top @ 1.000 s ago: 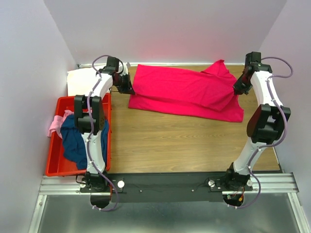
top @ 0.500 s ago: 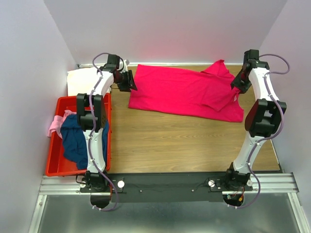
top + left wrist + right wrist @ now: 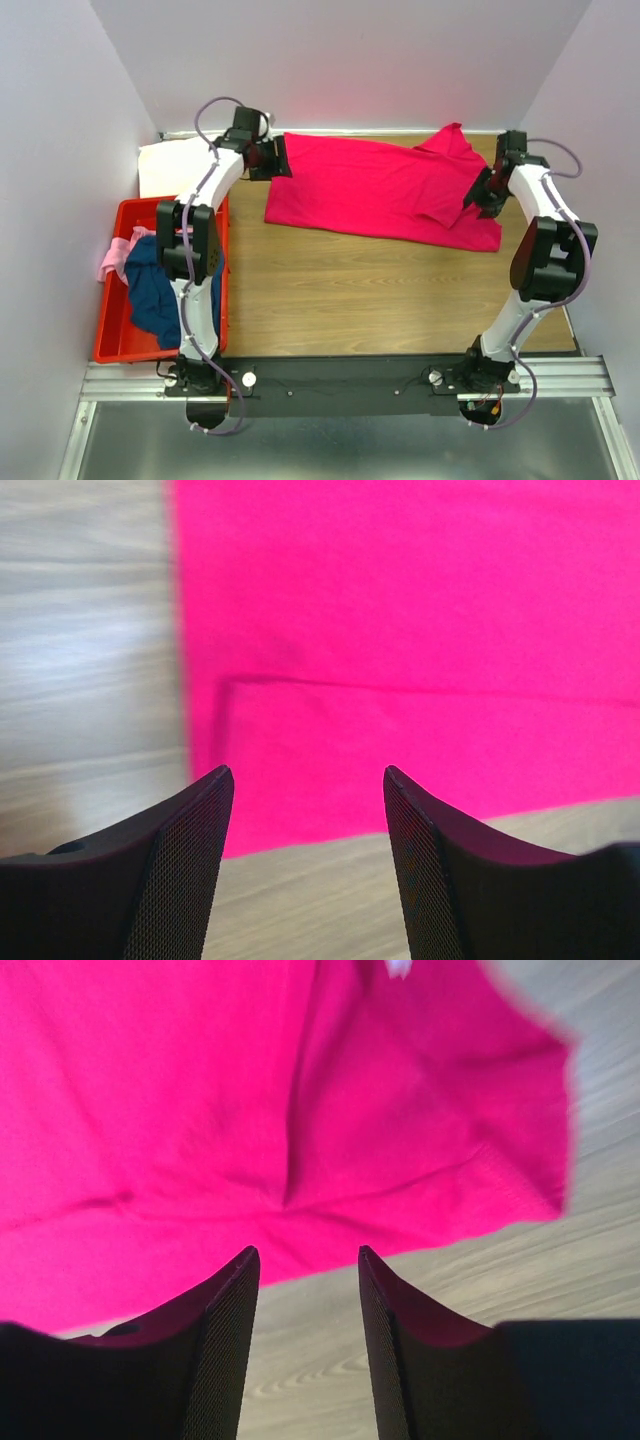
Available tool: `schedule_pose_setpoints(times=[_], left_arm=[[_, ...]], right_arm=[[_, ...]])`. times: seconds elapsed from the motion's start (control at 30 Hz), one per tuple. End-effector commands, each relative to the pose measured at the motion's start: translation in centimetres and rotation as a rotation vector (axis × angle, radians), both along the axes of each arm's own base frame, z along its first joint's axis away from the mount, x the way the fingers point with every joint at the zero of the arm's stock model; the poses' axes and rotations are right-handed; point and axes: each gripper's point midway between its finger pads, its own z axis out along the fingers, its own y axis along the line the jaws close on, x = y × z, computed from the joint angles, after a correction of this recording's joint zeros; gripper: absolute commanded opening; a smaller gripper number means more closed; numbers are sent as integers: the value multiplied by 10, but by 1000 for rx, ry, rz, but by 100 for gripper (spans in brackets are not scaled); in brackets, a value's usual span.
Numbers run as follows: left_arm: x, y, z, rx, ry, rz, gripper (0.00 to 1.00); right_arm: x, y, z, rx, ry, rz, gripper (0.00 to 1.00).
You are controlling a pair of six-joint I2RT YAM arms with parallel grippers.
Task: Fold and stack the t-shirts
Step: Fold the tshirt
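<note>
A bright magenta-pink t-shirt (image 3: 380,190) lies spread across the back of the table, one sleeve folded over at its right end. My left gripper (image 3: 273,158) hovers open at the shirt's left edge, and the left wrist view shows the magenta cloth (image 3: 400,630) beyond the empty gripper (image 3: 305,773). My right gripper (image 3: 477,193) stands open at the right end, over the sleeve (image 3: 430,1130), with the shirt's edge and wood showing between its fingertips (image 3: 236,1270). A navy t-shirt (image 3: 152,290) and a pale pink one (image 3: 112,255) lie in the bin. A white t-shirt (image 3: 168,165) lies folded at the back left.
The red plastic bin (image 3: 122,342) stands at the table's left edge beside the left arm. Walls close the table at the back and on both sides. Bare wood (image 3: 360,290) runs from the shirt to the arm bases.
Both grippers have opened and let go of the magenta shirt, which now lies flat. The left gripper has risen toward the back; the right has shifted slightly inward.
</note>
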Motion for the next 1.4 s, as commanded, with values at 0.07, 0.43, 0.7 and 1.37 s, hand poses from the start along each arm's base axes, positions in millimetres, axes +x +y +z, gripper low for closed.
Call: schedule_pose_setpoints(times=[0.07, 0.43, 0.7, 1.37], left_arm=[[-34, -67, -20, -106, 39, -109, 69], [-49, -73, -64, -116, 114, -118, 69], [-59, -70, -78, -103, 144, -123, 69], [-78, -54, -103, -22, 176, -140, 70]], right_arm=[[-15, 31, -37, 156, 9, 83, 49], [-3, 38, -70, 176, 19, 112, 48], [-1, 41, -86, 176, 42, 112, 45], [32, 58, -50, 182, -72, 135, 0]])
